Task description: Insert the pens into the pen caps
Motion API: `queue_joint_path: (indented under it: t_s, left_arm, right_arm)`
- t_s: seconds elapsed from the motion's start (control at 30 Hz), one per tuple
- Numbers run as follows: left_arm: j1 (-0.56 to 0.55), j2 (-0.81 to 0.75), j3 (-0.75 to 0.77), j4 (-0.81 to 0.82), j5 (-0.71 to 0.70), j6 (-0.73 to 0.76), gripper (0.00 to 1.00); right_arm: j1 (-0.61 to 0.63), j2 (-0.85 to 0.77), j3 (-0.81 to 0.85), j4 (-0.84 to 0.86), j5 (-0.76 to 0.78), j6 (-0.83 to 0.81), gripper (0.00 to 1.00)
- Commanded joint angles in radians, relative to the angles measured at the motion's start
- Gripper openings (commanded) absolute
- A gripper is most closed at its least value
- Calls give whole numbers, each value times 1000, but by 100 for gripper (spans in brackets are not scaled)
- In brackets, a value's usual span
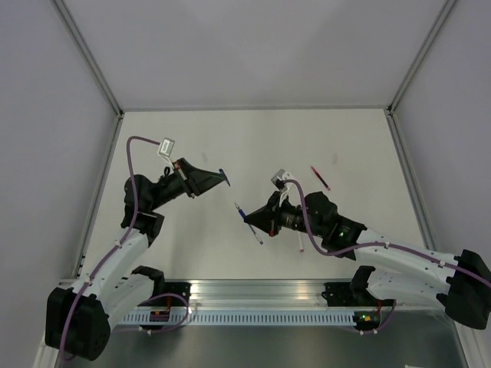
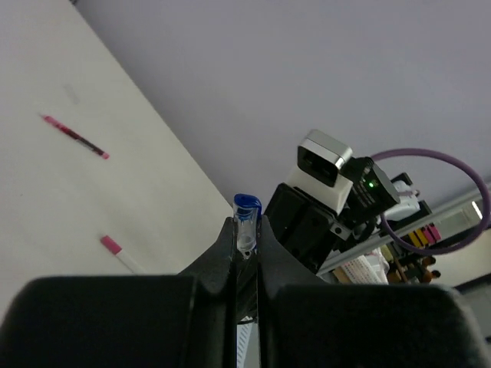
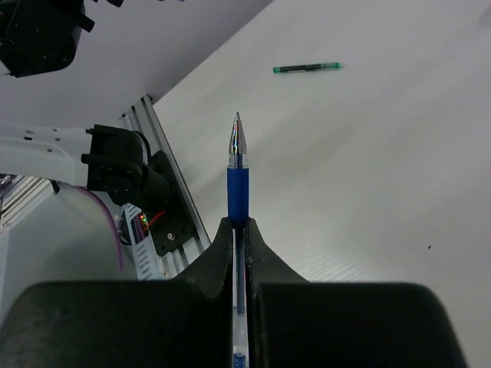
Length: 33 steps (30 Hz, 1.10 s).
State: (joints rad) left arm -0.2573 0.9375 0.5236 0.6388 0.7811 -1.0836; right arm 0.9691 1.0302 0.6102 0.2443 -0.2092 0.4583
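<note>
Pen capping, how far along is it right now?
Done: no pen is visibly joined to a cap. In hand: the right gripper grips the blue pen, the left gripper pinches the blue cap, and the two are apart. Left: joining those, then the red pen, green pen and white pen lying on the table.

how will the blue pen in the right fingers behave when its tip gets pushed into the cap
The blue pen looks rigid, so it likely won't flex. The right gripper pinches its smooth clear barrel behind the rubber grip, so it may slip backward. Its long overhang past the fingers could let an off-axis push pivot it.
</note>
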Motion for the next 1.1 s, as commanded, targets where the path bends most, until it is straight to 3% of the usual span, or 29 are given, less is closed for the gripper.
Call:
queue_joint_path:
  t_s: [0.0,0.33,1.07]
  left_arm:
    - [-34,-31,6,212,76,-50,2]
    - [-181,-40,15,205,8,7,2]
    - [-220,-40,6,182,-65,31,2]
  right_arm:
    - [5,-47,-20,145,-25,29,0]
    - [3,-110,-38,190,-6,39,0]
    - [5,-160,-63,220,2,57,0]
